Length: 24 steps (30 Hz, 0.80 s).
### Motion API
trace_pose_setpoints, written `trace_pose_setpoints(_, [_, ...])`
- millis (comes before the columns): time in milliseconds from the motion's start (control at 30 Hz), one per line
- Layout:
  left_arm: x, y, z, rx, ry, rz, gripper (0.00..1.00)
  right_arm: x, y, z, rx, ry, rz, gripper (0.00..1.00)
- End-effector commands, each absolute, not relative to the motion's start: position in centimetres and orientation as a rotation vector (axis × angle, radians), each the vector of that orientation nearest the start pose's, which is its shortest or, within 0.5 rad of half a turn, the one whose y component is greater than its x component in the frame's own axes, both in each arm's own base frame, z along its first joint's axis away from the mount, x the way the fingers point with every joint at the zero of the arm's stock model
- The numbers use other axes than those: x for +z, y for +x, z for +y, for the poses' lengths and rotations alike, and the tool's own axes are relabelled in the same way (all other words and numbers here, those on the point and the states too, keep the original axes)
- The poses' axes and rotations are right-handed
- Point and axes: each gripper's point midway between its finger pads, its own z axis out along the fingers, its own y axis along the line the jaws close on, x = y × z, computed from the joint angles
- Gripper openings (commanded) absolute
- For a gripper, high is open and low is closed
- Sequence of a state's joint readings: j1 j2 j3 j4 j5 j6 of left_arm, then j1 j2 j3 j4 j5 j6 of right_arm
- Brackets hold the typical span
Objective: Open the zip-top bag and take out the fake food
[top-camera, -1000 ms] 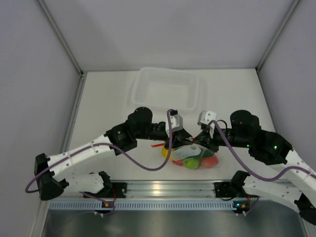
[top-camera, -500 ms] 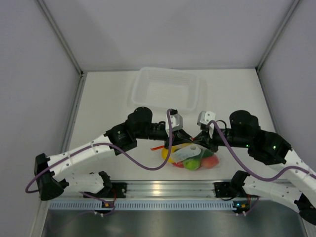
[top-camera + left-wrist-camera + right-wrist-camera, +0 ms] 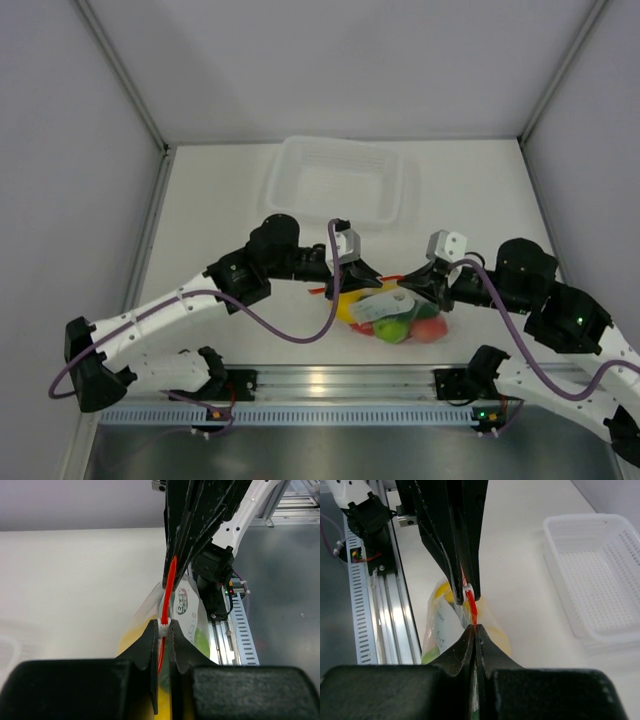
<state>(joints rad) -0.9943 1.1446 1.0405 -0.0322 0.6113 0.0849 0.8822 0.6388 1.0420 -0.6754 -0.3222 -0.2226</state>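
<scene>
The zip-top bag (image 3: 392, 312) lies near the front rail, clear and crinkly, with a white label. Through it I see the fake food: a yellow piece (image 3: 349, 306), a green one (image 3: 392, 329) and a red-pink one (image 3: 431, 329). My left gripper (image 3: 366, 277) is shut on the white slider (image 3: 164, 625) of the orange-red zip strip (image 3: 171, 580). My right gripper (image 3: 408, 286) faces it, shut on the strip's other end (image 3: 473, 611). The strip runs taut between the two pairs of fingertips. The bag (image 3: 442, 625) hangs below them.
A translucent white basket (image 3: 340, 182) stands behind the bag toward the back wall and shows in the right wrist view (image 3: 600, 575). The aluminium rail (image 3: 340, 381) with both arm bases runs along the near edge. Grey walls close in the sides.
The left gripper's jaws have closed on the slider. The right arm has drawn back to the right, so the two grippers now stand farther apart along the strip.
</scene>
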Motion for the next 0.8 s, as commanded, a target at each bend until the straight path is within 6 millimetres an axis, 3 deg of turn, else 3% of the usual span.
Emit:
trace_pose_setpoints(0, [30.8, 12.7, -35.3, -1.14, 1.343, 1.279, 0.0, 36.2, 11.9, 20.2, 0.723, -1.047, 1.361, 0.0])
trace_pose_setpoints(200, [29.5, 14.3, -33.0, -1.152, 1.312, 1.33, 0.0, 37.3, 12.2, 17.5, 0.645, -0.939, 1.368, 0.0])
trace_pose_setpoints(467, [27.6, 14.4, -31.2, -1.155, 1.295, 1.37, 0.0, 38.2, 11.9, 14.7, 0.599, -0.834, 1.38, 0.0])
trace_pose_setpoints(767, [25.6, 14.4, -29.8, -1.123, 1.263, 1.435, 0.0, 39.2, 9.9, 12.7, 0.637, -0.809, 1.363, 0.0])
